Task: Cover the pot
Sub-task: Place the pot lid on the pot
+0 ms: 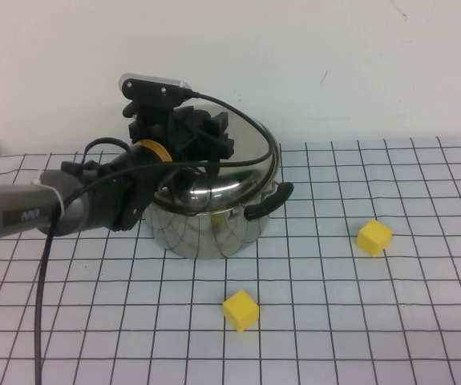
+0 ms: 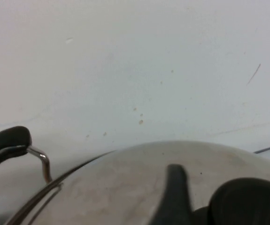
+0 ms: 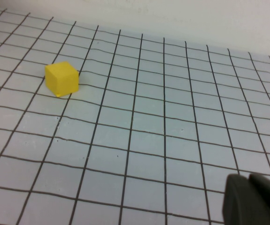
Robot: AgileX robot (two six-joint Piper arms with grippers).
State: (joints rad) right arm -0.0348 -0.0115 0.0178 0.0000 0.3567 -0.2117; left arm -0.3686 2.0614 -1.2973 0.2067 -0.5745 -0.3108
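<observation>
The pot (image 1: pixel 210 228) stands on the gridded desk (image 1: pixel 334 337) near the back wall, and the lid (image 1: pixel 230 164) lies flat across its mouth. The left pincer (image 1: pixel 206 144) sits on the lid's top, its fingers opening at the knob (image 2: pixel 240 201). The right pincer (image 3: pixel 252 201) hovers over bare desk, fingers pressed together, near a yellow cube (image 3: pixel 62 78).

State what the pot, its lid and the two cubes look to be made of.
Pot: polished steel, mirrors the grid lines; black handles, probably plastic.
Lid: same shiny metal, under the left gripper.
Cubes: matte yellow, foam or plastic, unclear.
Right gripper: over the mat.
</observation>
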